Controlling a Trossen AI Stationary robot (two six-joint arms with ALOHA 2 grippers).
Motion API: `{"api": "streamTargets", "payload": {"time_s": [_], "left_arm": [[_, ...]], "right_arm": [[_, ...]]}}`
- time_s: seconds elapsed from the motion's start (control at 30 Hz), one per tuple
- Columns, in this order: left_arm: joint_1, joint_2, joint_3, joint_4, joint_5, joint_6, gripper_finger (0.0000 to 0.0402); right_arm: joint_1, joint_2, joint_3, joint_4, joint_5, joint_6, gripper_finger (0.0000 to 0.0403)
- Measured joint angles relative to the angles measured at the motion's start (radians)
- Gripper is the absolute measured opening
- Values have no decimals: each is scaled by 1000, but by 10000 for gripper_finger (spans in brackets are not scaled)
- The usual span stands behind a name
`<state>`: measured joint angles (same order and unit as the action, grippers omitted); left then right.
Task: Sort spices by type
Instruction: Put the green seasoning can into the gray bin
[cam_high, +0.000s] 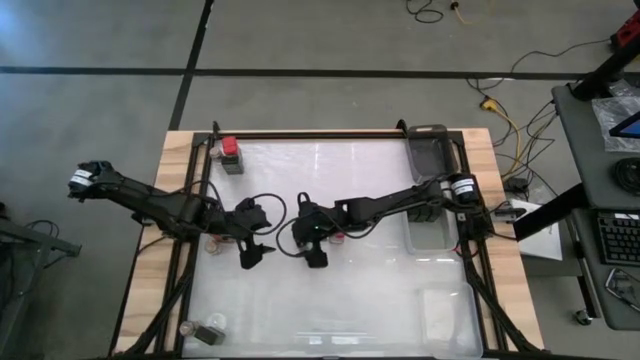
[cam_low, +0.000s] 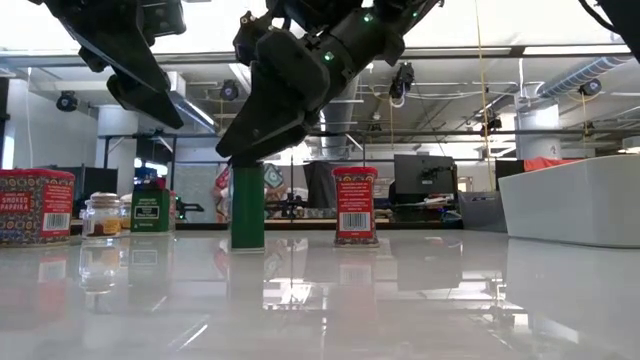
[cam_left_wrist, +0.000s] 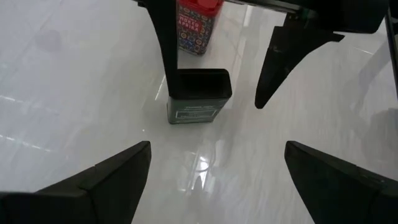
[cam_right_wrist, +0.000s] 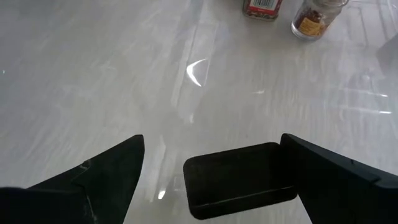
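Dark spice tin (cam_right_wrist: 239, 179) upright between wide-open right tool (cam_right_wrist: 211, 177) fingers, untouched; left tool (cam_left_wrist: 217, 180) likewise wide open.

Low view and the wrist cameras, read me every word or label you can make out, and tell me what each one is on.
"SMOKED PAPRIKA": on the red tin at the table's far left in the low view.
Red container, white label and barcode: too small to read.
Green container: label unreadable.
Dark tin: pale label lines blurred.
Red-labelled container: print illegible.
Small jar: no readable text.

You get bright light from ceiling lamps. The tabletop (cam_high: 340, 290) is shiny w/ white glare streaks. Low view: arms look dark vs. the bright room.
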<state>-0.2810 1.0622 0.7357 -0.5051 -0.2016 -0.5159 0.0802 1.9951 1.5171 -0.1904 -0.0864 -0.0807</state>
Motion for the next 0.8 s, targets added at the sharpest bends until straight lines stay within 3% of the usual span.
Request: {"api": "streamTargets", "payload": {"time_s": [0.33, 0.8], "left_arm": [[0, 0, -3, 3, -1, 3, 354], [0, 0, -17, 3, -20, -9, 354]], "right_arm": [[-21, -22, 10, 5, -72, -107, 366], [-54, 20, 7, -21, -150, -126, 366]]}}
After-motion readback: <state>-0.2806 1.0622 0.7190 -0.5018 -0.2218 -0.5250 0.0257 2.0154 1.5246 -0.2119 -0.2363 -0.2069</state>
